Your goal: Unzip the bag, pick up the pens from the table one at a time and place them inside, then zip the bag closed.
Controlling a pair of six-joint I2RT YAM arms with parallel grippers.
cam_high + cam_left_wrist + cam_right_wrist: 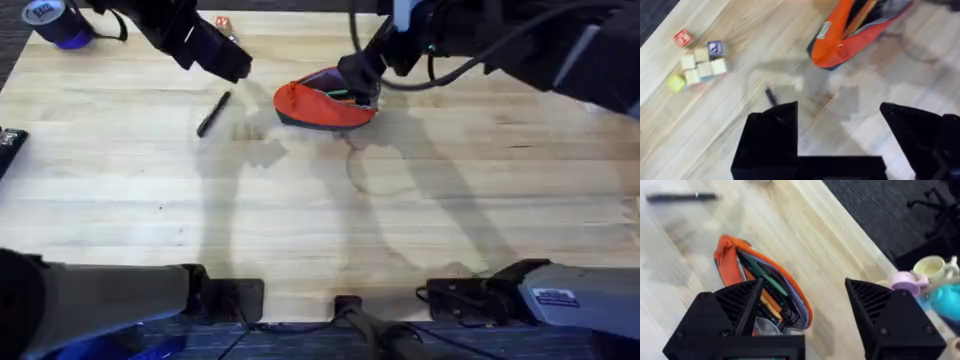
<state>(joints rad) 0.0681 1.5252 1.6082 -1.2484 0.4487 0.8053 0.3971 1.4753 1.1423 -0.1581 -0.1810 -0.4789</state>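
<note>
Overhead: open bag (325, 102) near table (300, 220) far edge.

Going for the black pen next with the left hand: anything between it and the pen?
Nothing visible. The left hand, open, hovers near the black pen, with bare table between; the bag lies off to the side.

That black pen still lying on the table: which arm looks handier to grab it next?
Probably the left. Its gripper hangs open above the table near the black pen, while the right gripper, also open, is over the open bag.
</note>
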